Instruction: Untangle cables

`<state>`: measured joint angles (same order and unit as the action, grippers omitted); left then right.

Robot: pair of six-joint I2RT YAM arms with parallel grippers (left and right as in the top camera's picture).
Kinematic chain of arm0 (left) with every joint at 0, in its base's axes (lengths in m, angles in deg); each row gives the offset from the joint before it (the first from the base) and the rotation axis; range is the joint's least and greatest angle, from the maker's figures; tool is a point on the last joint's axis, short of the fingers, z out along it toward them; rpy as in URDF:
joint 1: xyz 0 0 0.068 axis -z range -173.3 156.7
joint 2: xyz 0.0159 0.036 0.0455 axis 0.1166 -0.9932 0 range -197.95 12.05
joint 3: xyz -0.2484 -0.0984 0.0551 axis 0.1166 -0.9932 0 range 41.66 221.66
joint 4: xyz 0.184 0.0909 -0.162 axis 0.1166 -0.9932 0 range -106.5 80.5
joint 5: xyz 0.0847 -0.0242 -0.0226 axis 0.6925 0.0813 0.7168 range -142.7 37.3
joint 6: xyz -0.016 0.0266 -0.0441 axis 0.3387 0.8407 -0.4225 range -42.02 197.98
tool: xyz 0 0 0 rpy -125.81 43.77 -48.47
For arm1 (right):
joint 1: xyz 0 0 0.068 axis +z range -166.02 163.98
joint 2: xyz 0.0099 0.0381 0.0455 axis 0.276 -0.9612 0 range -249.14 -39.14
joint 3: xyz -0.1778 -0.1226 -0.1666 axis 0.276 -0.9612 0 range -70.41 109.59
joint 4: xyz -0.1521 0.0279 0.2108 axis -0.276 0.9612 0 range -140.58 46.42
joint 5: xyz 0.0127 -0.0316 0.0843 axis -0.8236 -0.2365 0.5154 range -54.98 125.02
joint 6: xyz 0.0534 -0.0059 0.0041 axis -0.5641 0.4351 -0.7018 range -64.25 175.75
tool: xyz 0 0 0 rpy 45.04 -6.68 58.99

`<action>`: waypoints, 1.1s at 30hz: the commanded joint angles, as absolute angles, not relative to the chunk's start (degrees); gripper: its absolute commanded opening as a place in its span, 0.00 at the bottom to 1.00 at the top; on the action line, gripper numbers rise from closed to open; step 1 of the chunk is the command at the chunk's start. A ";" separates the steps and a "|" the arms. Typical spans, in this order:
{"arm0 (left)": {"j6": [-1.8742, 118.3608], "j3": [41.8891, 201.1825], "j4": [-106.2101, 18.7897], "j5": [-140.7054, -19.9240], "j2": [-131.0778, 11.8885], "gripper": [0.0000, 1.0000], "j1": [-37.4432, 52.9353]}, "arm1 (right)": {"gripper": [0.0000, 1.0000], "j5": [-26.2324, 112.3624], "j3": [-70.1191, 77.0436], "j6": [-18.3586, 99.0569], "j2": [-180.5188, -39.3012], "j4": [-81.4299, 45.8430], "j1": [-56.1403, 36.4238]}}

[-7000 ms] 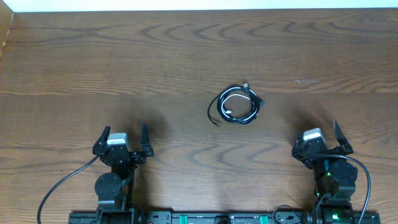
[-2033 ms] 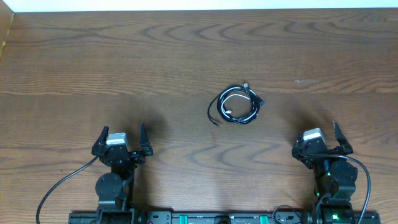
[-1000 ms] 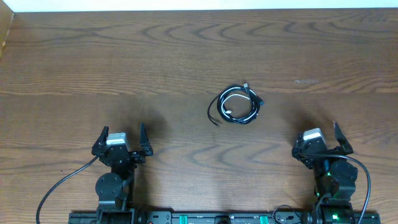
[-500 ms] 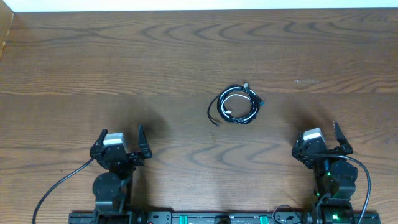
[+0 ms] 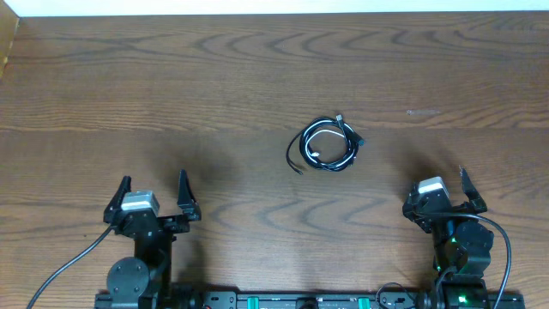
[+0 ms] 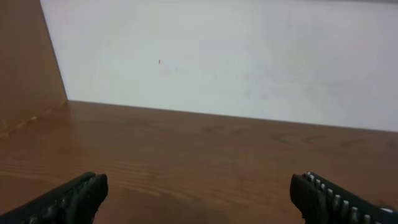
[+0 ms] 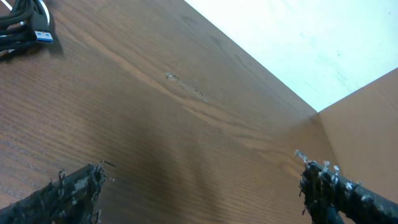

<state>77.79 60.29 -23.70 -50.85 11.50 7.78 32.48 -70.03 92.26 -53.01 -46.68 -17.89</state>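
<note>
The cables (image 5: pixel 326 144), a black cord coiled around a shorter white one, lie in a small bundle on the wooden table (image 5: pixel 257 77) right of centre. A corner of the bundle with a blue plug (image 7: pixel 18 28) shows at the top left of the right wrist view. My left gripper (image 5: pixel 153 189) stands open near the front left, far from the bundle, nothing between its fingers. My right gripper (image 5: pixel 439 184) stands open near the front right, below and right of the cables, also holding nothing. The left wrist view shows only bare wood and wall.
A white wall (image 6: pixel 236 56) borders the table's far edge. A wooden side panel (image 6: pixel 28 62) rises at the left edge and another (image 7: pixel 367 118) at the right. A thin black cable (image 5: pixel 69 266) runs from the left arm's wrist.
My left arm has shifted left and slightly toward the front edge, its gripper still open. The right arm and the cables have not moved.
</note>
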 commanded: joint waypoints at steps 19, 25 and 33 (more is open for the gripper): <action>80.15 87.68 -23.55 -51.16 -1.68 0.99 8.02 | 0.99 31.99 -70.10 92.48 -53.16 -46.50 -18.24; 80.88 100.64 -20.49 -51.18 -14.49 0.98 8.02 | 0.99 31.99 -70.10 92.48 -53.16 -46.50 -18.24; 84.70 113.27 -19.09 -51.16 -27.04 0.98 8.02 | 0.99 31.99 -70.10 92.48 -53.16 -46.50 -18.24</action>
<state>81.09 108.75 -19.48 -50.87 -22.71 7.89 32.45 -70.03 92.26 -53.11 -46.68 -17.89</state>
